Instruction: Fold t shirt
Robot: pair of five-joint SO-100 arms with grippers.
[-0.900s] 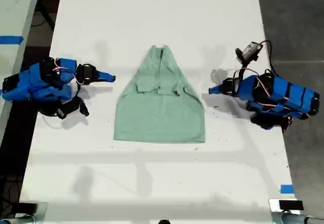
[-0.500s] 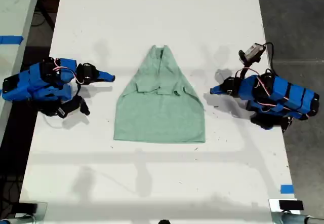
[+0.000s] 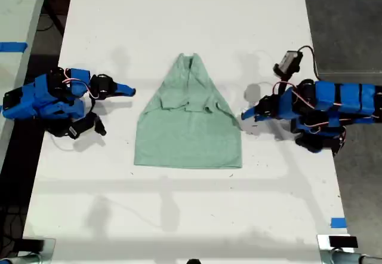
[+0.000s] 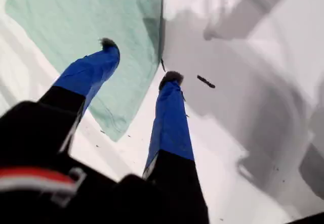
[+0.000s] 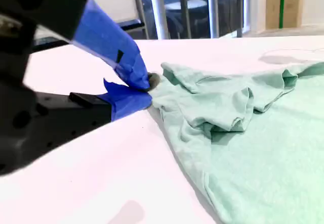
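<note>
Now the t shirt (image 3: 188,123) lies flat on the white bench (image 3: 179,25), about midway between my two arms, its narrow collar end pointing toward the top of the exterior view and its wide hem toward the bottom. Both sleeves are folded in over the chest.

My first gripper (image 3: 245,114) sits at the exterior view's right, right at the shirt's side edge. Its fingers (image 4: 172,79) are spread apart, one tip over the green cloth (image 4: 76,26) and the other over bare bench, with the cloth edge running between them. A small dark speck (image 4: 206,81) lies on the bench just beside that tip.

My second gripper (image 3: 130,89) rests at the exterior view's left, near the shirt but apart from it. Its fingers (image 5: 136,74) are closed together, tip against tip, with nothing between them, just beside the shirt's folded sleeve (image 5: 223,102).
</note>
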